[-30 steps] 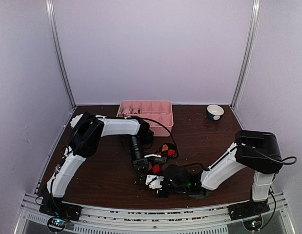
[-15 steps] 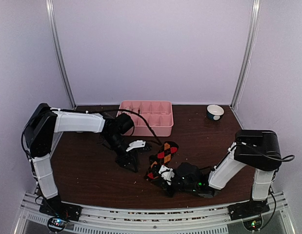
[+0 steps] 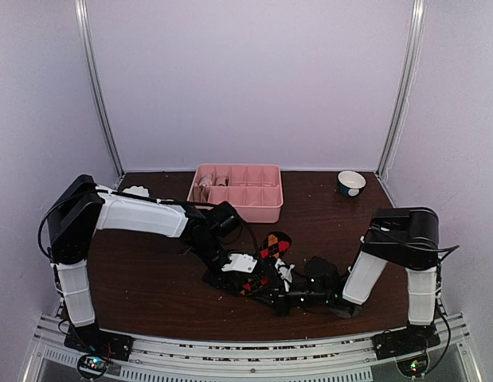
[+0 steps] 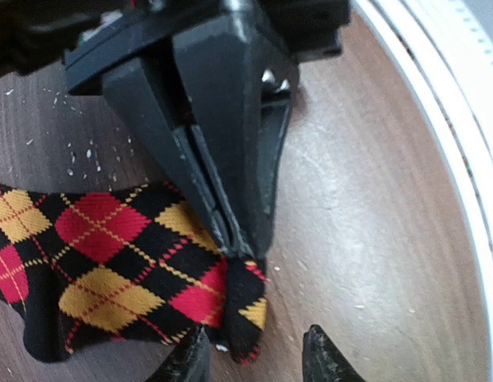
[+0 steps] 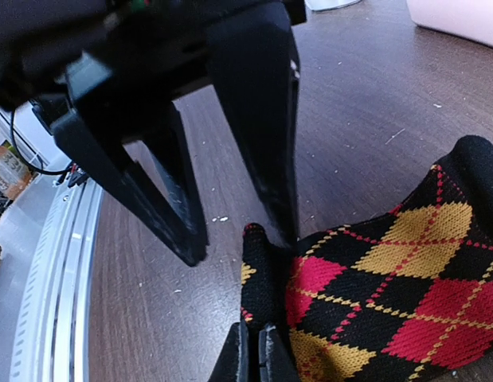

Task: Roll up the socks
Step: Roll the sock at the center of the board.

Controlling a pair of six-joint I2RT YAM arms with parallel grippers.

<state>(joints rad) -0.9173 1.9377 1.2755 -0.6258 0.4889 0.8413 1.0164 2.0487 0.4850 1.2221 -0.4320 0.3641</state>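
Front and centre on the dark brown wooden table [image 3: 150, 278] lies a soft black argyle sock [image 4: 111, 263] with red and orange diamonds, flat on the wood and well in front of the pink plastic compartment tray [image 3: 246, 208]. Both arms converge on its near end.

The right gripper [image 5: 254, 354] has its jaws pressed tight together, pinching the very edge of the argyle sock at one corner. The fabric bunches up into a little fold right at the bite. The left gripper [image 4: 258, 358] sits opposite, jaws partly apart and holding nothing; its two black fingers [image 5: 170, 211] straddle that same corner without gripping it.

By my read this is the start of the roll: one end is caught, and no turn of fabric is made yet, since the rest of the argyle sock lies spread out and unrolled.

What comes next likely calls for a second hold. The left jaws would need to drop and close on the edge beside the right pinch — close to it, not on top of it — so the two can fold that end over together. The fingers are crowded there, so a clash looks like the risk.
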